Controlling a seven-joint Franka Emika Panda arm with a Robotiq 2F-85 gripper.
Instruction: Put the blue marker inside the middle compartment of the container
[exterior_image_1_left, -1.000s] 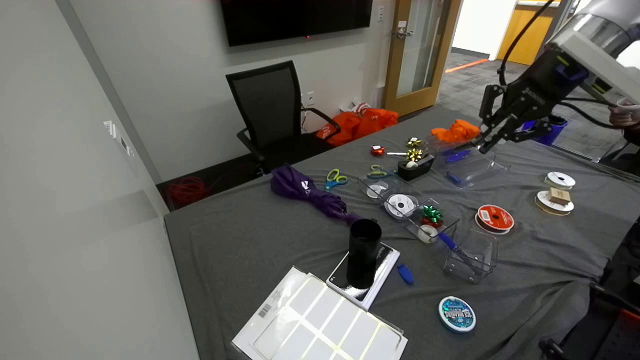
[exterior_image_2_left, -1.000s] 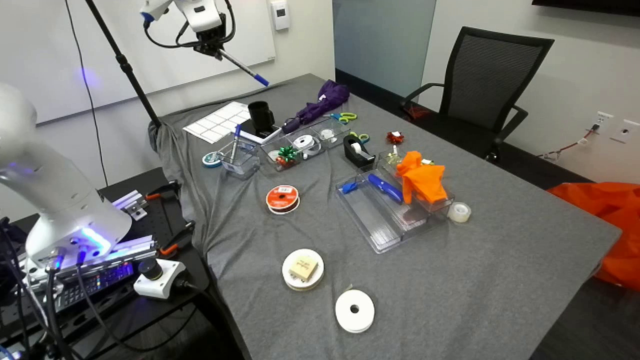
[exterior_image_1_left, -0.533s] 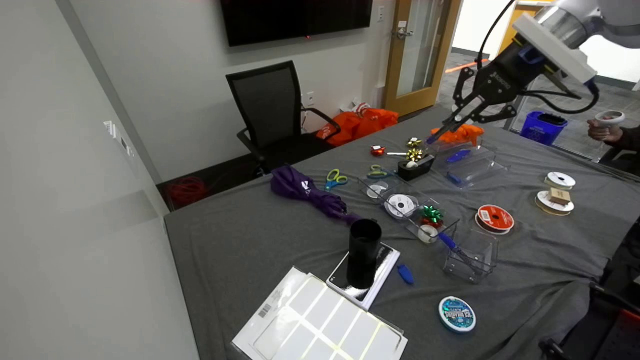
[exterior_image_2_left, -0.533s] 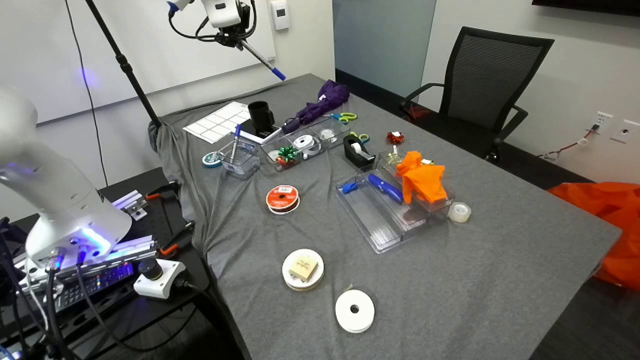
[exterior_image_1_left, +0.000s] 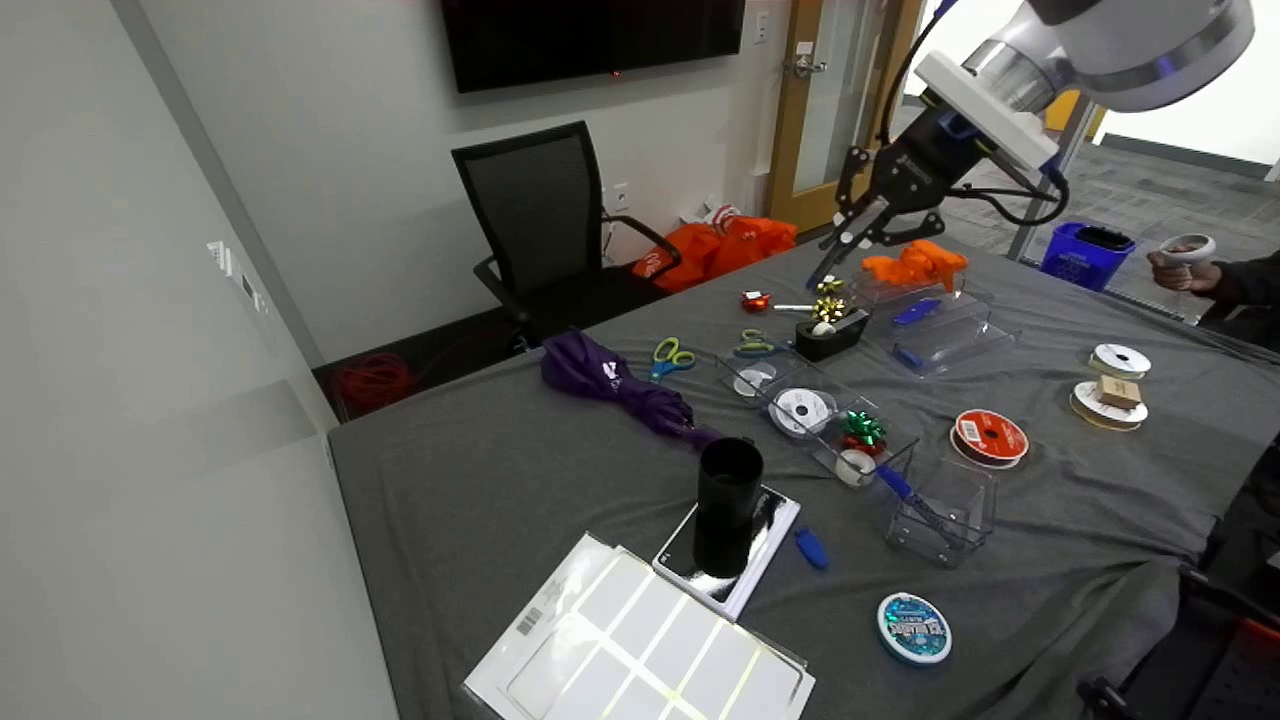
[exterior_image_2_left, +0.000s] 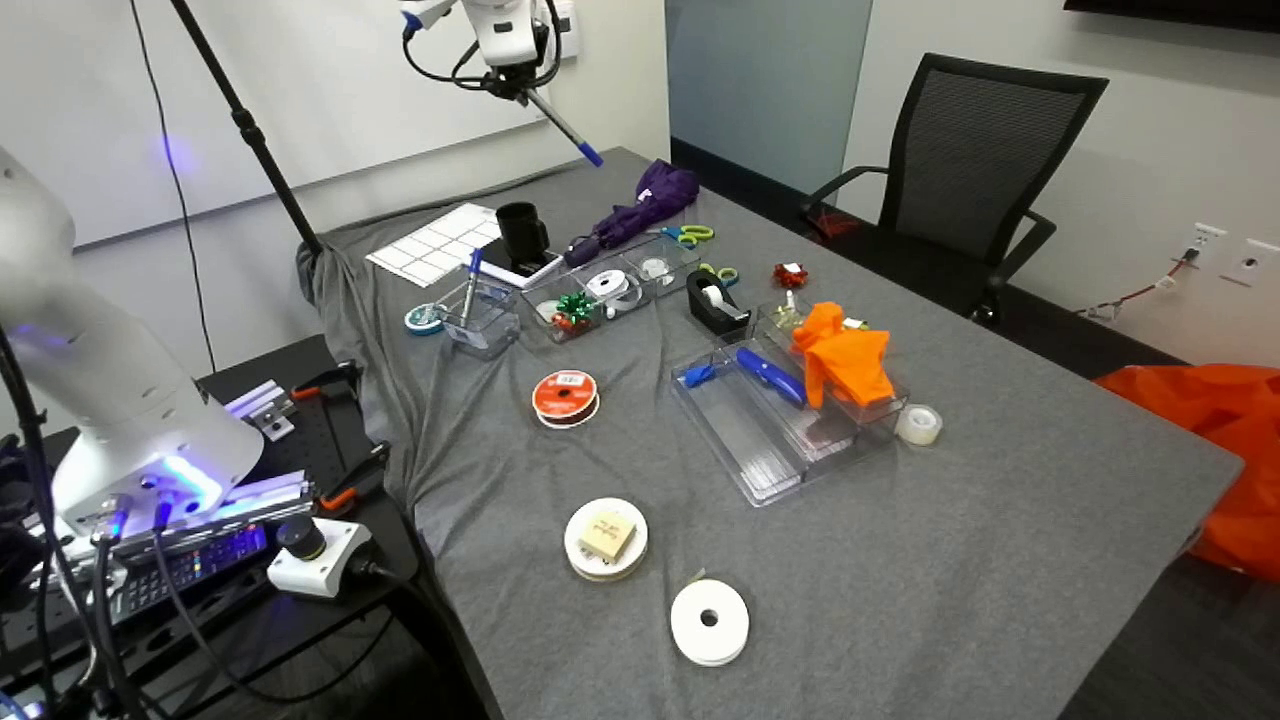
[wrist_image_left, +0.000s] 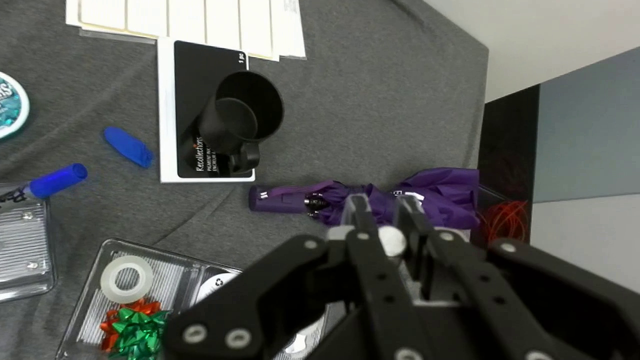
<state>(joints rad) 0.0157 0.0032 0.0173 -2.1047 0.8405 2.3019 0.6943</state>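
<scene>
Table (exterior_image_2_left: 1000, 520) and the things lying on it: unmoved since the earlier frames. Arm (exterior_image_1_left: 1160, 50) has swung on, reaching farther in from the right edge of an exterior view than half a second ago. Wide tray (exterior_image_2_left: 735, 430) has an orange cloth (exterior_image_2_left: 848, 355) over one end; both exterior views show it, the wrist view doesn't. Narrow tray (wrist_image_left: 165, 280), ribbon spools (exterior_image_1_left: 800, 412) in its middle section, runs full length in both exterior views, partly blocked by the gripper (wrist_image_left: 382, 212) in the wrist view. Flat box (wrist_image_left: 187, 65) under the mug (wrist_image_left: 227, 125): "Recollections" print readable only in the wrist view. Small clear box (wrist_image_left: 20, 250), a second marker (exterior_image_2_left: 471, 283) leaning in it, gets cut off at the wrist view's edge. Person's hand (exterior_image_1_left: 1192, 277), in an exterior view only, holds a white ring-shaped thing (exterior_image_1_left: 1195, 256) and has shifted in from the edge. Tape roll (exterior_image_2_left: 919, 425) just beside the wide tray, in an exterior view only. Fingers (wrist_image_left: 417, 227) narrow, pinching the blue marker (exterior_image_2_left: 566, 129), which slants in the air, blue cap (exterior_image_2_left: 591, 155) lowest, apart from both trays and farther right in an exterior view than earlier. Too hidden by the fingers in the wrist view to make it out there.
</scene>
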